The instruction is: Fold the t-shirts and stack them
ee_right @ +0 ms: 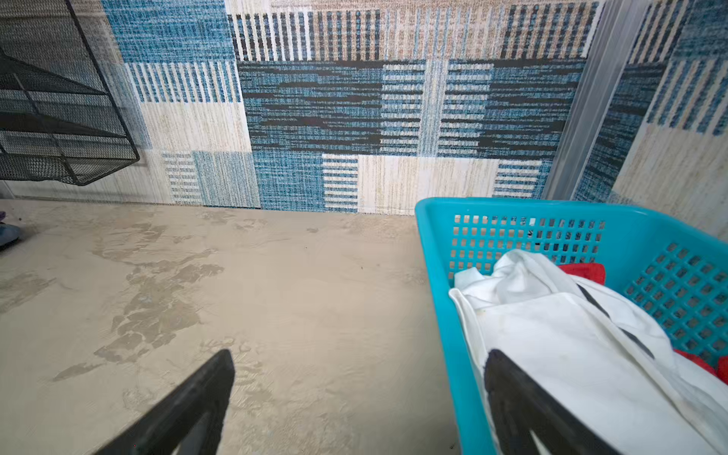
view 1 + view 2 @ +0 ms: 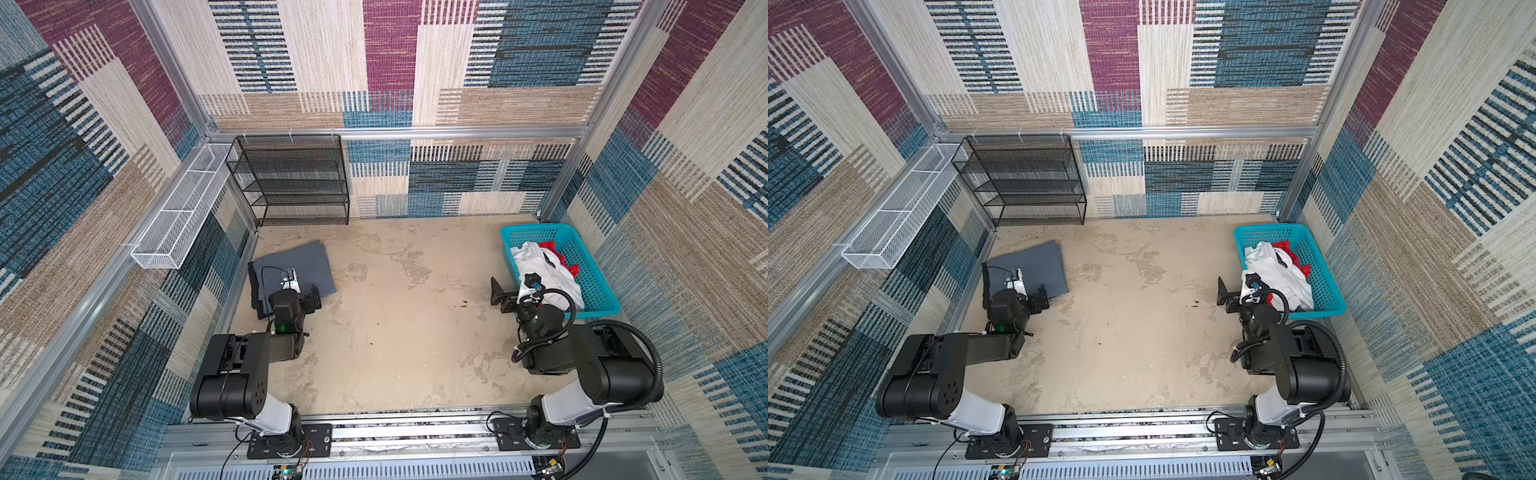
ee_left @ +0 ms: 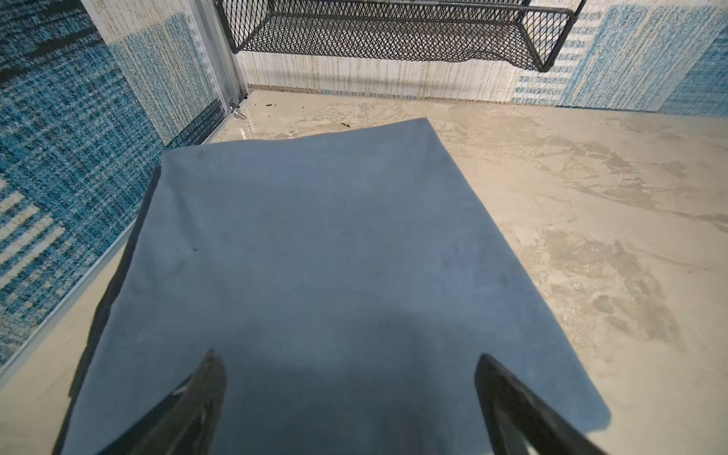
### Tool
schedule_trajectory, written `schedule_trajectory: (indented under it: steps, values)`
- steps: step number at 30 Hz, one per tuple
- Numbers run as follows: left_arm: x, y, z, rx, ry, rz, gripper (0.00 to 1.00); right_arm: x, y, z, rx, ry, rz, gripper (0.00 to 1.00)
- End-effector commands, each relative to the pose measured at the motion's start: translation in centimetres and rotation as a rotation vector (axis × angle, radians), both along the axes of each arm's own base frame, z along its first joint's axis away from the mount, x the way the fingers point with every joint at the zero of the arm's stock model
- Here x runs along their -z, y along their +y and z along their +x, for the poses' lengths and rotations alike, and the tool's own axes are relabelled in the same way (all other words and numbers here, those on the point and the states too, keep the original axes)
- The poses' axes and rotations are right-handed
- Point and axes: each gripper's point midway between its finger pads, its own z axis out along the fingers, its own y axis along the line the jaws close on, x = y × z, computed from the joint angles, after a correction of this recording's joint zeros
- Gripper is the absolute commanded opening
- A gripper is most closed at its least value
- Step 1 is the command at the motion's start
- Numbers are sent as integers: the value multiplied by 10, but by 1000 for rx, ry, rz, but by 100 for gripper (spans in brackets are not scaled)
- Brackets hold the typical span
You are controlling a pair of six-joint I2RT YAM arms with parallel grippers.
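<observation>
Now the white shirt [image 2: 540, 266] and red shirt [image 2: 562, 258] sit inside the blue basket [image 2: 536, 227]. Far from it, the grey shirt [image 2: 303, 262] lies folded on a black shirt [image 2: 254, 291]. Right claw [image 1: 358, 354], beside the basket, and left claw [image 3: 348, 356], far off, are spread wide, empty.

The beige desk [image 2: 395, 353] is being covered under the left end effector [image 3: 348, 356] by a folded blue-grey t-shirt [image 2: 301, 259]; a turquoise basket [image 2: 536, 227] is being borne just beside the right end effector [image 1: 359, 354].
</observation>
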Motion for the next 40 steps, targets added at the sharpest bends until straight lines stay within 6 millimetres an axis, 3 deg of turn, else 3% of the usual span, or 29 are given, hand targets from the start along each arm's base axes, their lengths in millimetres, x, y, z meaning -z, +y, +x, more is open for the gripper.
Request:
schedule_trajectory:
  steps: [1, 16, 21, 24, 31, 33, 35, 40]
  values:
    - [-5, 2, 3, -2, -11, 20, 98, 0, 4, 0, -27, 4, 12, 99]
    - [-5, 2, 3, -3, -13, 19, 98, 1, 5, -1, -28, 4, 15, 99]
    - [-5, 2, 3, -3, -12, 19, 99, -8, -7, -19, 46, -63, 35, 99]
    - [-5, 2, 3, -2, -12, 20, 99, 7, 5, 8, -23, 46, 4, 99]
    - [-5, 2, 3, -2, -13, 20, 99, -5, 8, -11, -25, -39, -4, 99]
    - [-5, 2, 3, -2, -14, 22, 99, 0, 16, -2, -76, -5, -27, 99]
    - [-5, 2, 3, -2, -12, 21, 99, 3, 10, 3, -42, 14, -4, 99]
    - [-4, 2, 3, -2, -11, 20, 99, -1, 10, -5, -21, -11, -16, 99]
